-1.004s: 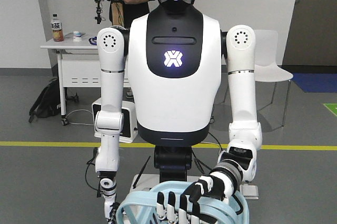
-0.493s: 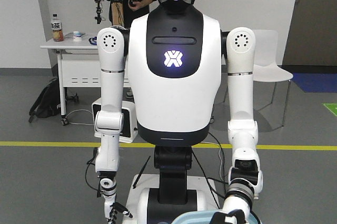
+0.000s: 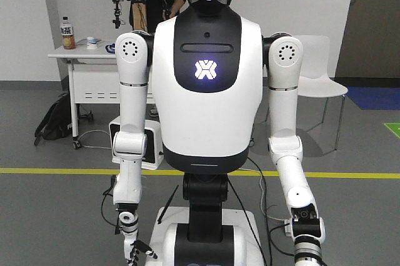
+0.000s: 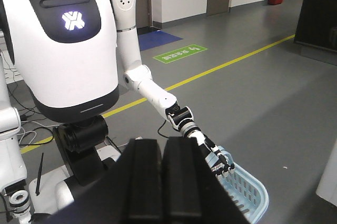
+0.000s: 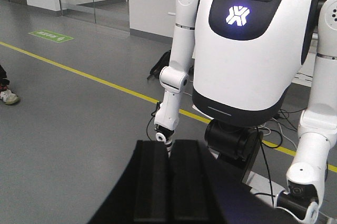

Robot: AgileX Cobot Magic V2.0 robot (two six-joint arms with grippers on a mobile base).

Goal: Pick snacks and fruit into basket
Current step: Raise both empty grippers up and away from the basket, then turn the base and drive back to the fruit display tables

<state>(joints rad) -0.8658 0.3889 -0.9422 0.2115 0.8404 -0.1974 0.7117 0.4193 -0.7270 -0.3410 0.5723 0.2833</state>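
Meanwhile, left gripper (image 4: 161, 146) and right gripper (image 5: 168, 146) sat closed, empty; best wait until the humanoid's hand (image 4: 209, 152) steadied the basket (image 4: 246, 186) within reach.

The light blue basket (image 4: 246, 188), slotted sides and thick rim, stands upright, perhaps off the floor.

White torso (image 3: 206, 122), blk panel (image 3: 206, 29), lit X logo (image 3: 204, 69)
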